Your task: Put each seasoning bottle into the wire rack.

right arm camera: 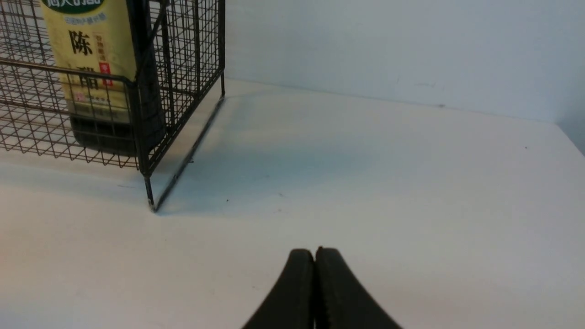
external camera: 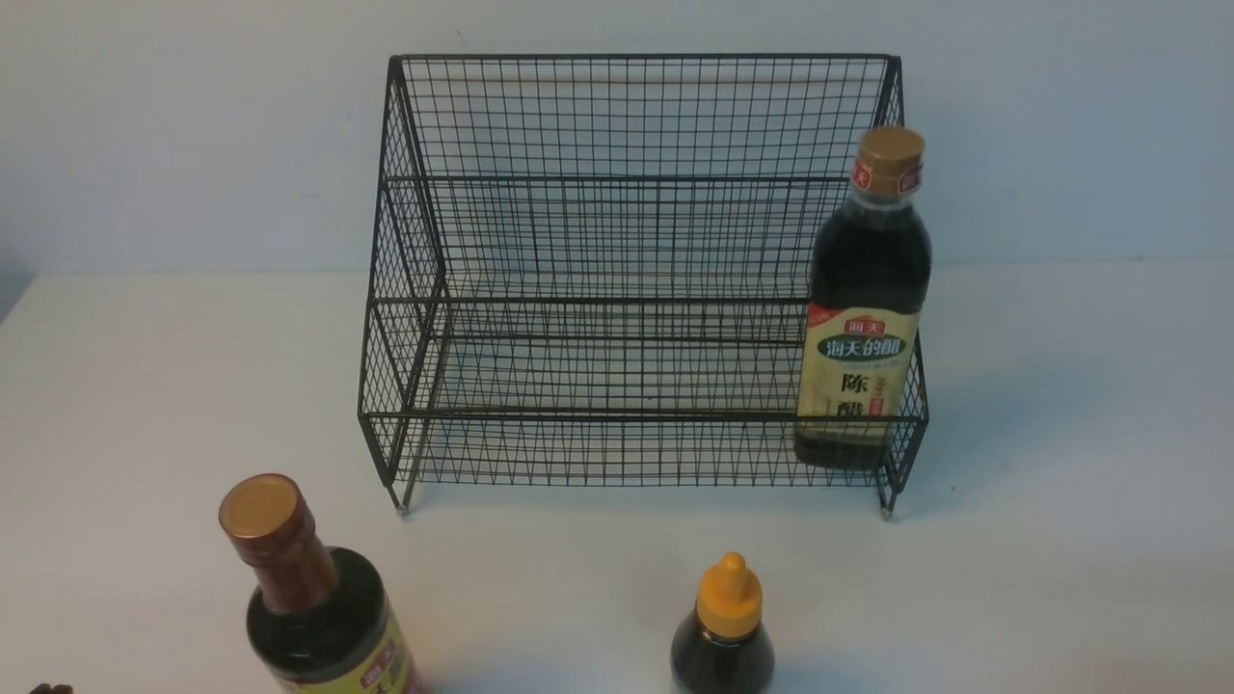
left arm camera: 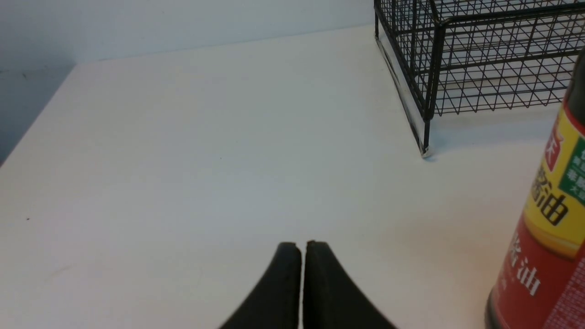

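The black wire rack (external camera: 578,241) stands at the back middle of the table. The tall gold-capped bottle with a cream label (external camera: 863,318) stands upright in the rack's lower tier at its right end; it also shows in the right wrist view (right arm camera: 91,59). The brown-necked bottle with a yellow label (external camera: 308,598) stands on the table at the front left, and shows in the left wrist view (left arm camera: 548,237). The small bottle with an orange-yellow nozzle cap (external camera: 725,631) stands at the front middle. My left gripper (left arm camera: 301,249) and my right gripper (right arm camera: 314,255) are both shut and empty over bare table.
A white wall runs behind the table. The rack's left front foot (left arm camera: 425,151) and right front foot (right arm camera: 151,205) rest on the white tabletop (external camera: 1060,434). A small dark object (external camera: 48,688) shows at the front left corner.
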